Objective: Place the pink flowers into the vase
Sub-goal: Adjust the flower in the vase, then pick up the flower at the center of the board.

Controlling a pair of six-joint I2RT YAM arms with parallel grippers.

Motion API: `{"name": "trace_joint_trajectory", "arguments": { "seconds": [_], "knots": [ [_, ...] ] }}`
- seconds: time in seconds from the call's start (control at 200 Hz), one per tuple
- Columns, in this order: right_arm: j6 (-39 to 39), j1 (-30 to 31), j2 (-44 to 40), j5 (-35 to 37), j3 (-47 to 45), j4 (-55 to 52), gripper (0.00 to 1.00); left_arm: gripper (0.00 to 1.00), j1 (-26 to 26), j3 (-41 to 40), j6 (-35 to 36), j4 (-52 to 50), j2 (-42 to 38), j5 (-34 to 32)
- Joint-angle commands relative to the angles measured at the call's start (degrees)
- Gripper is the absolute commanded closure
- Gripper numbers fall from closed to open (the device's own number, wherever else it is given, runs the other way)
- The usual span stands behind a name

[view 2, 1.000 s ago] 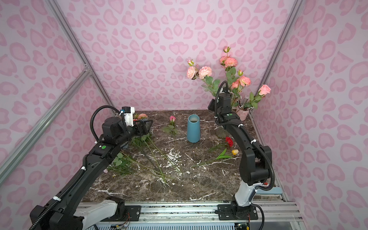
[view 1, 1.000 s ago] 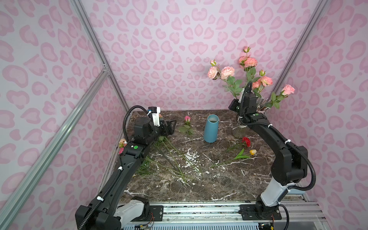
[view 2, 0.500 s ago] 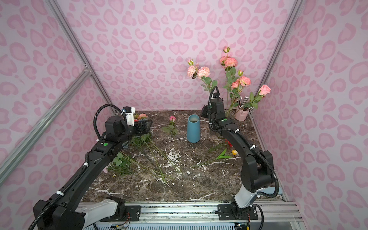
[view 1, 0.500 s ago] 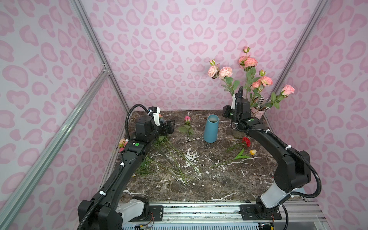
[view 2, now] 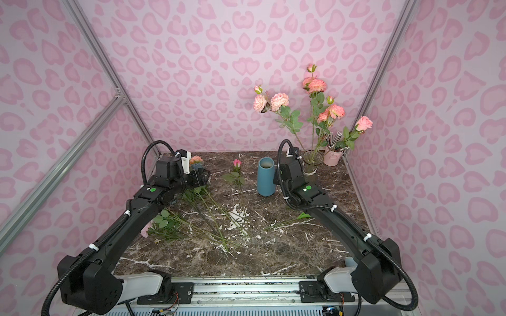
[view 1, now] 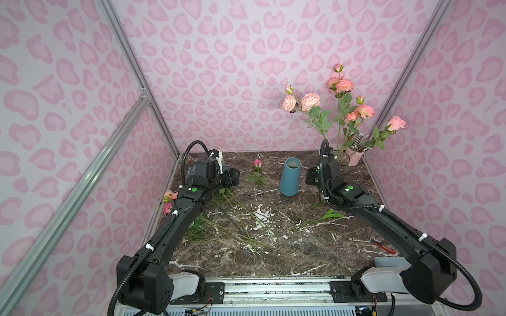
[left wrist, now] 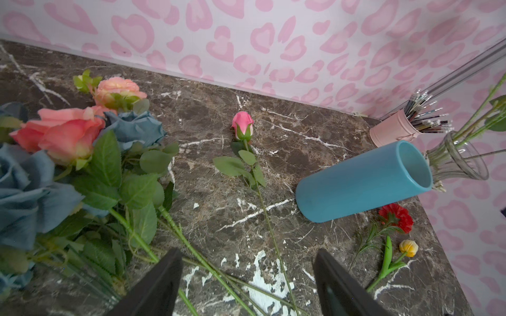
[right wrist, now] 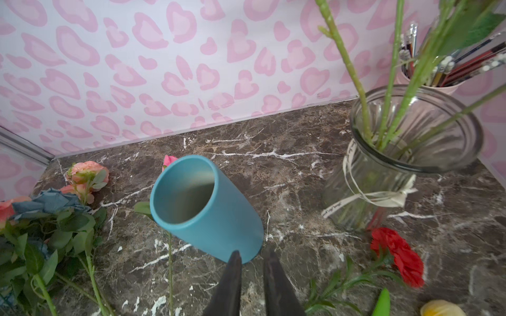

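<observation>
several pink and salmon artificial roses on long green stems (view 1: pixel 310 101) already stand in the clear ribbed glass vase (right wrist: pixel 419 167), behind the matte teal cylinder (view 1: pixel 289 177) on the right arm's side. their stems lean on the rim, which props the blooms upright.

more salmon roses (left wrist: pixel 68 134) lie flat well to the cylinder's other side, tangled with dusty-blue fabric blooms (left wrist: pixel 134 128). a lone pink rosebud (left wrist: pixel 242 126) lies near the cylinder, clear of the tangle, likely the easiest pick.

left gripper (left wrist: pixel 247 253): jaws spread wide, empty, hanging over loose stems on that side, apparently lining up a grasp.

right gripper (right wrist: pixel 253 254): jaws nearly together, only a slit, holding nothing, just beside the cylinder's base.
</observation>
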Motion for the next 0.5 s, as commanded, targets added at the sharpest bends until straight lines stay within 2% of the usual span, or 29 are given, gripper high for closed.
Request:
{"name": "trace_joint_trajectory", "arguments": {
  "seconds": [0.0,0.13,0.225,0.295,0.415,0.495],
  "knots": [
    [-0.5,3.1,-1.7,-2.6,-1.7,-0.2,0.78,0.22,-0.1,1.4,-3.6,-7.6,-1.0,-6.6],
    [-3.5,8.6,2.0,-12.1,0.2,1.8,0.74,0.20,0.8,1.4,-6.5,-10.5,-4.9,-10.3],
    [-5.9,13.9,8.2,-14.5,4.3,3.6,0.71,0.18,2.4,3.5,-7.3,-10.9,-6.5,-9.9],
    [-7.2,16.2,13.8,-17.1,7.9,4.5,0.69,0.17,5.9,2.4,-7.7,-6.8,-8.4,-3.9],
    [-7.0,17.4,23.2,-23.0,14.0,7.0,0.67,0.16,14.8,-2.2,-10.0,2.5,-11.0,11.6],
    [-7.4,17.8,28.8,-25.7,17.6,8.0,0.66,0.16,18.7,-3.1,-10.2,4.3,-11.0,14.9]
  ]
}}
